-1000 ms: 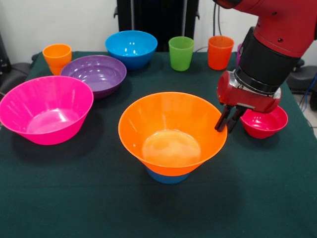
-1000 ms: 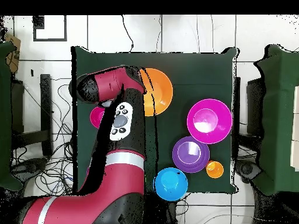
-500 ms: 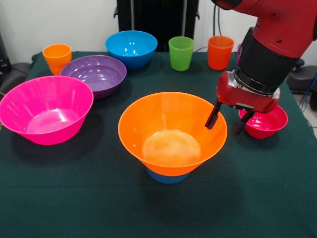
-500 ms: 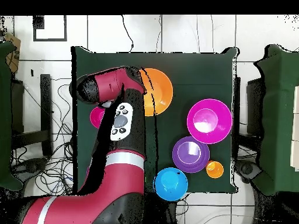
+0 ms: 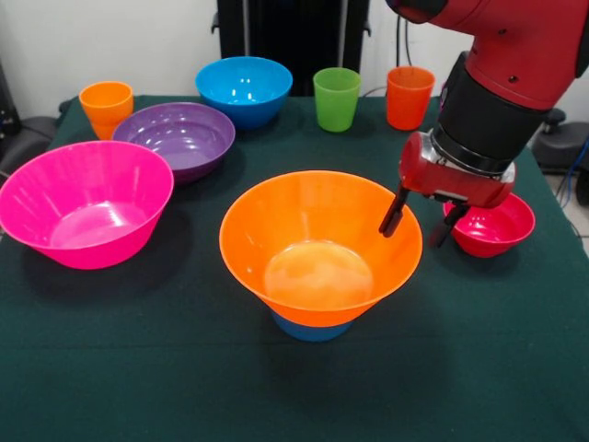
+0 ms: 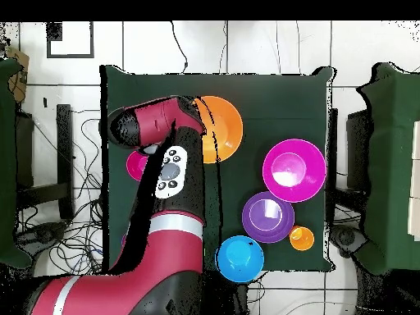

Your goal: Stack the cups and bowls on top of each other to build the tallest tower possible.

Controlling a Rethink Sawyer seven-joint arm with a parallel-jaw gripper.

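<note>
The front view showed the claw [image 5: 421,224] with its two black fingers [image 5: 394,213] spread wide apart. One finger hung just inside the rim of the big shiny orange plastic bowl [image 5: 320,244]. The other finger hung outside the rim, in front of the small shiny red bowl [image 5: 492,226]. The claw held nothing.

The big orange bowl sat right way up, mouth to the ceiling, on top of a small light-blue bowl [image 5: 310,328]. Only a bit of the blue one peeked out underneath. This little tower stood near the middle of the dark green counter [image 5: 138,368]. The orange bowl looked empty inside.

The view from above hid the claw under the red and black arm [image 6: 160,123]. The arm covered part of the big orange bowl [image 6: 225,130] and most of the small red bowl [image 6: 134,164]. The light-blue bowl did not show there at all.

The front view also showed a big pink bowl [image 5: 85,203], a purple bowl [image 5: 175,137] and a blue bowl [image 5: 244,89], all with mouths up. A yellow-orange plastic cup [image 5: 106,107], a green cup [image 5: 336,98] and a red-orange cup [image 5: 409,97] stood upright along the far edge. The view from above did not show the green and red-orange cups.
</note>
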